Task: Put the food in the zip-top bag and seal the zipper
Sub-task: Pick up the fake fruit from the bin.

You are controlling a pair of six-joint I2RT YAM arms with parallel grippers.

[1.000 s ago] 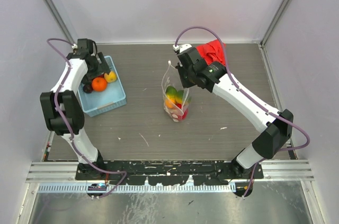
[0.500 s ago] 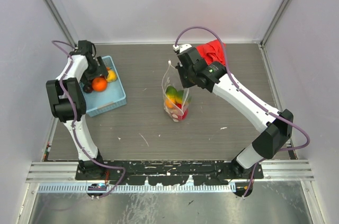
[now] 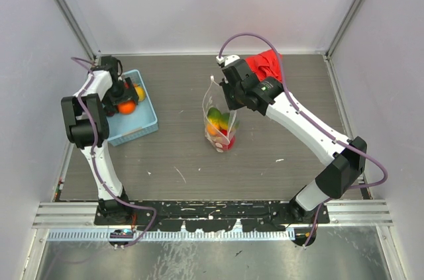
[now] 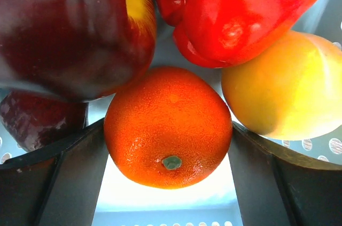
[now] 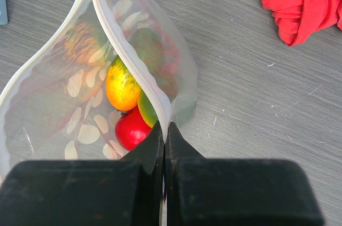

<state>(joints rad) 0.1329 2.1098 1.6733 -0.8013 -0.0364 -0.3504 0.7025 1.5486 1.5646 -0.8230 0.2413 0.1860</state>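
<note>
The clear dotted zip-top bag stands at the table's middle with its mouth open. Inside lie a yellow-orange fruit, a red one and a green one. My right gripper is shut on the bag's rim by the zipper strip and holds it up; it also shows in the top view. My left gripper is down in the light blue basket. Its fingers touch both sides of an orange fruit. Dark red, red and yellow fruits lie against it.
A red cloth lies at the back right, behind the right arm, and shows in the right wrist view. The basket sits near the left wall. Cage posts stand at both back corners.
The left arm has reached lower and its gripper has come down onto the orange fruit in the basket. The right arm and the bag have not moved.
</note>
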